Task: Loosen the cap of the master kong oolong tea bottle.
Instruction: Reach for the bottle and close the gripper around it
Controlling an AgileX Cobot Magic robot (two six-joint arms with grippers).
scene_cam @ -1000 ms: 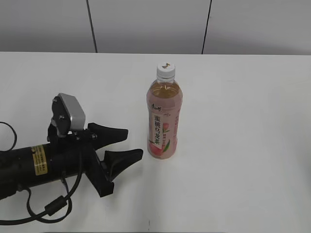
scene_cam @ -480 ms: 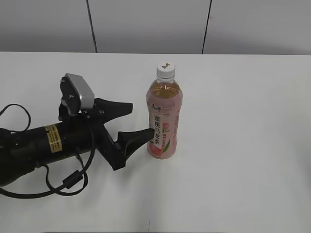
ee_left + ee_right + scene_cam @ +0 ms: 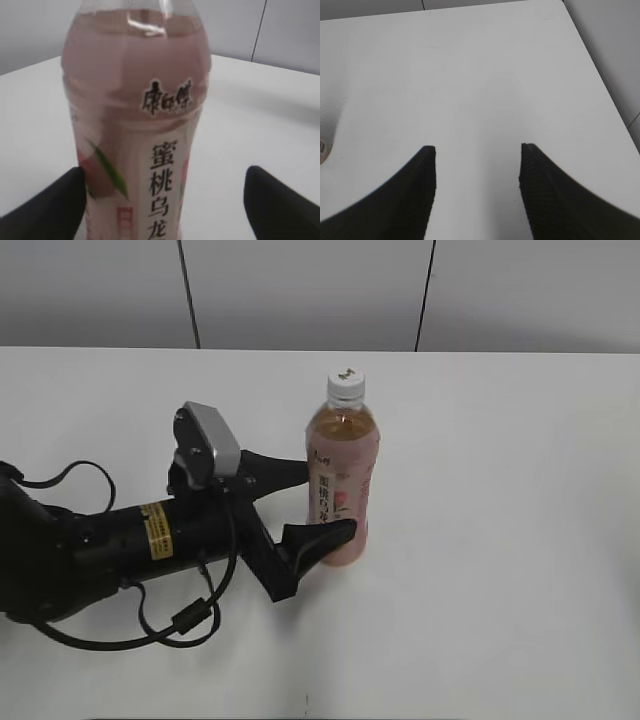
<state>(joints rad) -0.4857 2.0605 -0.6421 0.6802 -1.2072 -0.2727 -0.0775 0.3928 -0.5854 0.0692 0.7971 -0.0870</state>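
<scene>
The master kong oolong tea bottle (image 3: 342, 485) stands upright on the white table, amber tea inside, pink peach label facing me. Its white cap (image 3: 346, 382) is on top. My left gripper (image 3: 328, 498) is open, with its two black fingers either side of the bottle's lower body. In the left wrist view the bottle (image 3: 140, 125) fills the frame between the jaws (image 3: 162, 202); the left finger touches the label and the right finger stands well apart. The cap is out of that view. My right gripper (image 3: 477, 150) is open and empty over bare table.
The white table (image 3: 500, 540) runs back to a grey panelled wall (image 3: 300, 290). The left arm's black body and cables (image 3: 120, 540) lie across the table's left front. The right wrist view shows the table's right edge (image 3: 600, 80) and a small scrap of something at its left border (image 3: 322, 150).
My left arm has moved right and forward to the bottle; its open fingers now straddle the bottle's lower body. The bottle has shifted slightly.
</scene>
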